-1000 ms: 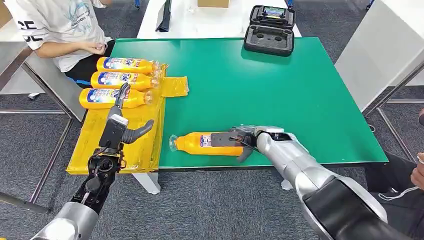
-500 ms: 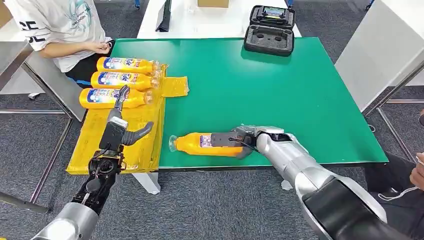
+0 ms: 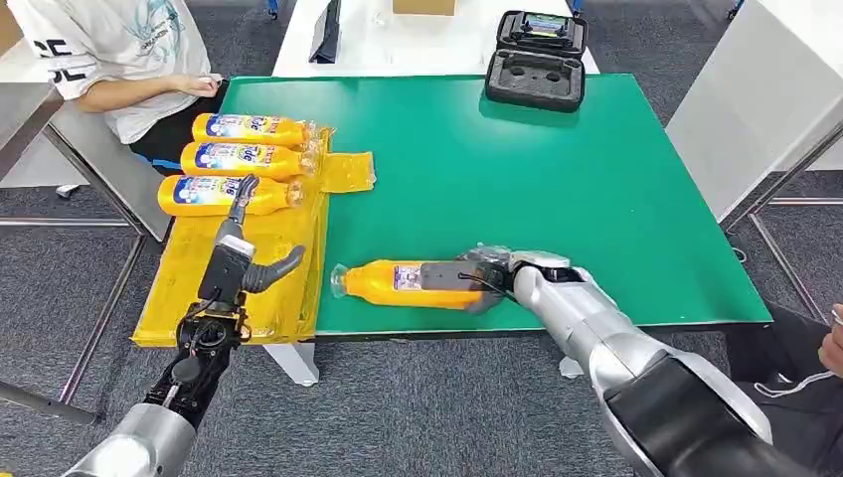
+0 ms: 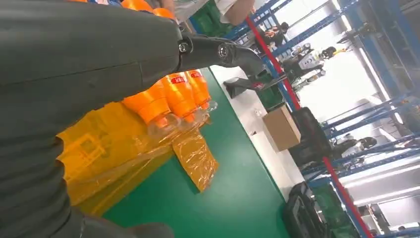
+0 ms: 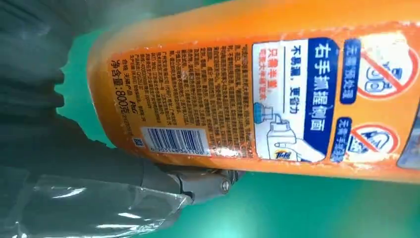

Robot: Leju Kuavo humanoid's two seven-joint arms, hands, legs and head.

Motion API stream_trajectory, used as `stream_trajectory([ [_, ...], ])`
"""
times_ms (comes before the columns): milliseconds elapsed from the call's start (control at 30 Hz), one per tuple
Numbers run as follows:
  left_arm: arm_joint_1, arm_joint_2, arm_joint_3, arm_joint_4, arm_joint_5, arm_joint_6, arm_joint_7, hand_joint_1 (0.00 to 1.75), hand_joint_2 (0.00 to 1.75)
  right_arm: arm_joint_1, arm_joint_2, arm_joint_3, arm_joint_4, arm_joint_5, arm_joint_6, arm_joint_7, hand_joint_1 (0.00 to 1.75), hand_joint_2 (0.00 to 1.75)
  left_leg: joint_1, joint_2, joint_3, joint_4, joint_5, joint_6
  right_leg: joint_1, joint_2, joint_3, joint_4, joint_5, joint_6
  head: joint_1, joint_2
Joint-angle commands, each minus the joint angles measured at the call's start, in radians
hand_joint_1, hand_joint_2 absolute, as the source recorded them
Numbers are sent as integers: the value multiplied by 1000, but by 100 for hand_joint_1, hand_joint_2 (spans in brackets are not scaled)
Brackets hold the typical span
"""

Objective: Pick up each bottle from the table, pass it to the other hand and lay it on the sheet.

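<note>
An orange bottle (image 3: 383, 283) lies on its side at the front of the green table (image 3: 557, 189), its clear cap pointing at the yellow sheet (image 3: 273, 298). My right hand (image 3: 467, 278) grips its base end; up close the label (image 5: 277, 94) shows above a dark finger (image 5: 163, 183). My left hand (image 3: 242, 253) hovers over the sheet with its fingers apart and holds nothing. Three more orange bottles (image 3: 244, 157) lie side by side at the far end of the sheet, and the left wrist view shows them (image 4: 168, 96) past my left hand (image 4: 74, 64).
A person in a white shirt (image 3: 109, 50) sits at the far left beside the sheet. An open black case (image 3: 537, 60) stands at the table's far edge. A white panel (image 3: 756, 89) rises to the right, and another person's hand (image 3: 830, 343) is at the right edge.
My right hand has slid the bottle a little to the left, toward the sheet. My left hand has dipped slightly and stays open.
</note>
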Motion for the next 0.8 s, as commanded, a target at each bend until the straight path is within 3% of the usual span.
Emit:
stream_trajectory([
  [33,1,42,-11,-6,-2,27,3,0,175,-1,-25,-114,-117,-82,-110,-93,175,175,1,1,0,0,0,-2,1,0,0,0,0,-2,0,0],
  [267,62,65,48,-104,66,-10,-2,0,175,70,-58,-223,-240,-160,-225,-153,175,175,1,0,0,0,0,-1,1,0,0,-1,0,-1,0,0],
  [433,168,63,149,-282,392,-387,61,0,175,210,-64,-338,-413,-197,-291,-228,175,175,1,1,1,0,-1,-1,1,1,1,-1,0,-1,0,0],
  [567,171,60,151,-286,392,-389,62,0,175,230,-60,-352,-429,-181,-293,-232,175,175,2,0,1,0,-1,-2,2,0,2,-1,-1,-2,0,0],
  [800,175,80,114,-249,682,-746,188,0,175,297,-4,-357,-463,-84,-317,-283,175,175,1,1,1,-1,0,-2,2,1,1,-1,0,-2,0,0],
])
